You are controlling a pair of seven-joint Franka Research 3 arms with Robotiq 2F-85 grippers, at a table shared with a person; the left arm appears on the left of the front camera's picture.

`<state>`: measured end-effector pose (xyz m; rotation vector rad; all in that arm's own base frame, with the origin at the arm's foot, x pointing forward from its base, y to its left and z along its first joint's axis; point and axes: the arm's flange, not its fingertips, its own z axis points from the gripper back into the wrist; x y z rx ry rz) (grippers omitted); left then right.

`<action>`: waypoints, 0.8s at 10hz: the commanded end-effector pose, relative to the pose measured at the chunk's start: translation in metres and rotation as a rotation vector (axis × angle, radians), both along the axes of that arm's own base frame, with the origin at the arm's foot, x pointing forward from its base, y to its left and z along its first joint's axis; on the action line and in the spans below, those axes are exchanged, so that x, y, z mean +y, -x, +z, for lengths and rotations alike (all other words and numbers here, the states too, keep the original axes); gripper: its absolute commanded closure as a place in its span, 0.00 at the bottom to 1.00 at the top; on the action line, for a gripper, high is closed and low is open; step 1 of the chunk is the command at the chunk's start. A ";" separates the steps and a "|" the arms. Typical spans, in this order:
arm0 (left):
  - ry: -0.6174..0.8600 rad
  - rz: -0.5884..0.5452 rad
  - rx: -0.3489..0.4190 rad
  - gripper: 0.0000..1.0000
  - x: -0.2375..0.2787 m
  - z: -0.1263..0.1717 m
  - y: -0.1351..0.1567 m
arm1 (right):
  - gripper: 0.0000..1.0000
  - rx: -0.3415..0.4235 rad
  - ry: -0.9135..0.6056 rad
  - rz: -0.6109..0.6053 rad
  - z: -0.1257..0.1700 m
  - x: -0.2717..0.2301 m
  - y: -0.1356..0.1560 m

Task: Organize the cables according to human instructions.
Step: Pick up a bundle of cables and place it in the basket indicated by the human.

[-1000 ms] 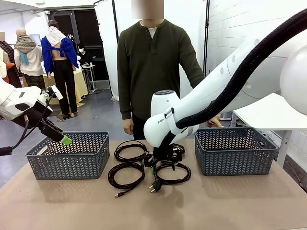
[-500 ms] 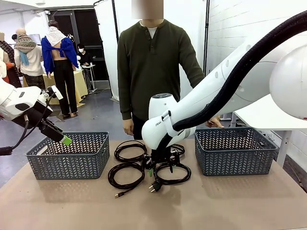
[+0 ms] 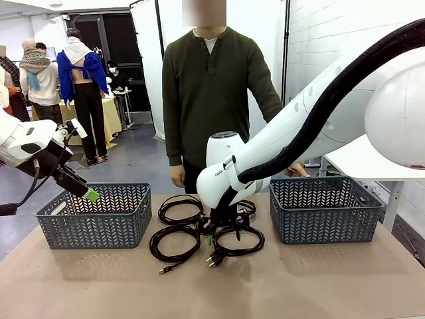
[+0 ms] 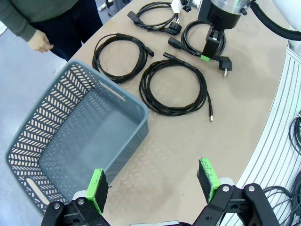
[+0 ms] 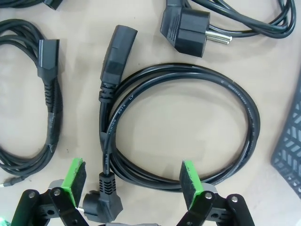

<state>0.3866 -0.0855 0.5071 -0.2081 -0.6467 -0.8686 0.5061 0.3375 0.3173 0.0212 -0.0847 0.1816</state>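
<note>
Four black coiled cables lie mid-table between the baskets: back left (image 3: 179, 207), front left (image 3: 174, 242), front right (image 3: 238, 242), and back right (image 3: 247, 207), partly behind my right arm. My right gripper (image 3: 222, 229) hangs open, low over the front right coil (image 5: 188, 127). Its green pads (image 5: 75, 176) straddle the coil's near side, with an angled plug (image 5: 106, 195) between them. My left gripper (image 3: 85, 189) is open (image 4: 153, 183), raised above the left basket (image 4: 75, 136) and holding nothing. The human (image 3: 212, 86) stands at the far edge, arms down.
A grey basket (image 3: 96, 216) sits at the left and a matching one (image 3: 323, 209) at the right, whose corner (image 5: 289, 155) lies close to my right gripper. The person's hand (image 3: 297, 169) rests behind the right basket. The front of the table is bare.
My right arm's wrist has dropped slightly above the front right coil. The left arm, the cables and the person have stayed put.
</note>
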 end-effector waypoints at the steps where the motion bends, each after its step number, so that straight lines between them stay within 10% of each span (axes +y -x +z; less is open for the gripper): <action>1: 0.016 0.003 0.001 0.00 0.001 -0.001 -0.002 | 0.00 -0.018 0.031 -0.027 -0.006 0.007 -0.006; 8: 0.016 0.003 0.001 0.00 0.001 -0.001 -0.002 | 0.07 -0.014 0.059 -0.054 -0.013 0.011 -0.014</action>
